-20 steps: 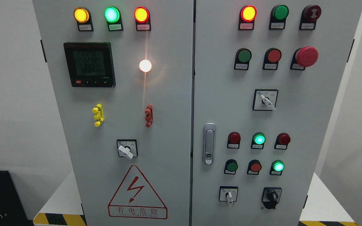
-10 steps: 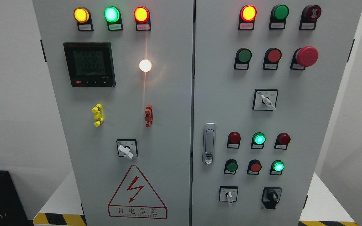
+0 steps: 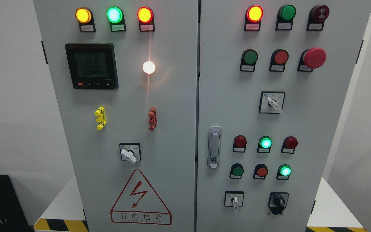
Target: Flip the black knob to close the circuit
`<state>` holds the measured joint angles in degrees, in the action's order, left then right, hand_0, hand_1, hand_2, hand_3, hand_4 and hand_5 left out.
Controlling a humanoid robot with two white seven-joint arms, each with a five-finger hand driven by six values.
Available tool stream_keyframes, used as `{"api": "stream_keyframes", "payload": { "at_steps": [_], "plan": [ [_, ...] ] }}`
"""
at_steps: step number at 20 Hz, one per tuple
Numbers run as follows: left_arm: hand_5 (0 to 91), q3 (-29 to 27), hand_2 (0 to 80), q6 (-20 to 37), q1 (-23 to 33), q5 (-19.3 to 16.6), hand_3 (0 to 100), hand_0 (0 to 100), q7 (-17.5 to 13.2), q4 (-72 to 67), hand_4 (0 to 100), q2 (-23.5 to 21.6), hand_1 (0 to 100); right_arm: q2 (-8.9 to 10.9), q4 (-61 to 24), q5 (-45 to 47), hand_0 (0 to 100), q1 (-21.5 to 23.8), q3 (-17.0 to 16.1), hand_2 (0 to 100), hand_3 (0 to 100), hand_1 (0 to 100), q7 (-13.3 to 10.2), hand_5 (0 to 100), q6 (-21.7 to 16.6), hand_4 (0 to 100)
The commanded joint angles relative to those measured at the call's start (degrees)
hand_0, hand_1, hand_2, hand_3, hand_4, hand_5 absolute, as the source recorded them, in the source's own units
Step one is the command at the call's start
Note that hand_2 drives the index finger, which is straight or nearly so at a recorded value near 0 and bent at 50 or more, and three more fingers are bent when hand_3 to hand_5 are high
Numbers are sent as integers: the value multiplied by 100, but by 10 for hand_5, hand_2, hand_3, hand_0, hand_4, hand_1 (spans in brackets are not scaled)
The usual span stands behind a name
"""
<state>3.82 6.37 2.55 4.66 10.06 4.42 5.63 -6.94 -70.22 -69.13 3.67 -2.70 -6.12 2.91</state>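
Observation:
The black knob (image 3: 279, 202) is a small rotary selector at the lower right of the grey cabinet's right door (image 3: 317, 135). Its handle points roughly straight up and down. To its left is a white-handled selector (image 3: 234, 201) pointing down. Neither of my hands nor any arm shows in the head view.
The right door carries lit and unlit buttons, a red mushroom stop (image 3: 314, 58), a white selector (image 3: 273, 103) and a silver door latch (image 3: 214, 147). The left door has a meter (image 3: 91, 66), a lit white lamp (image 3: 148, 67), a white switch (image 3: 129, 155) and a warning triangle (image 3: 140, 198).
Only the meter's digits flicker; nothing else has moved.

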Motion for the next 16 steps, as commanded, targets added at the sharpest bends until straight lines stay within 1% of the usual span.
{"api": "stream_keyframes", "payload": {
  "at_steps": [1,2,4,5,7,12,14,16],
  "plan": [
    [0,-4,0,4,0,0,0,120,-4,6,0,0,556,-71,-1783,-311,0,20,-160,915,1000,33,49,914,191,930],
    [0,-4,0,4,0,0,0,120,-4,6,0,0,556,-71,-1854,-337,0,11,-160,920,1000,32,93,922,262,932],
    [0,-4,0,4,0,0,0,120,-4,6,0,0,556,-71,-2012,-364,0,2,-152,925,1000,29,259,928,358,936],
    [0,5,0,4,0,0,0,120,-4,6,0,0,556,-71,-2074,-364,0,-7,-134,926,1000,27,295,929,464,939],
    [0,-4,0,4,0,0,0,120,-4,6,0,0,556,-71,-2144,-521,0,-42,-151,927,1000,4,418,931,552,941],
    [0,-4,0,4,0,0,0,120,-4,-3,0,0,556,-45,-2373,-549,0,-209,-151,931,1000,0,532,932,570,951],
    [0,-4,0,4,0,0,0,120,-4,6,0,0,556,-18,-2513,-549,0,-279,-151,934,1000,0,716,935,570,956],
    [0,-4,0,4,0,0,0,120,-4,-3,0,0,556,8,-2627,-557,0,-349,-160,938,1000,0,752,939,570,958]
  ]
}}
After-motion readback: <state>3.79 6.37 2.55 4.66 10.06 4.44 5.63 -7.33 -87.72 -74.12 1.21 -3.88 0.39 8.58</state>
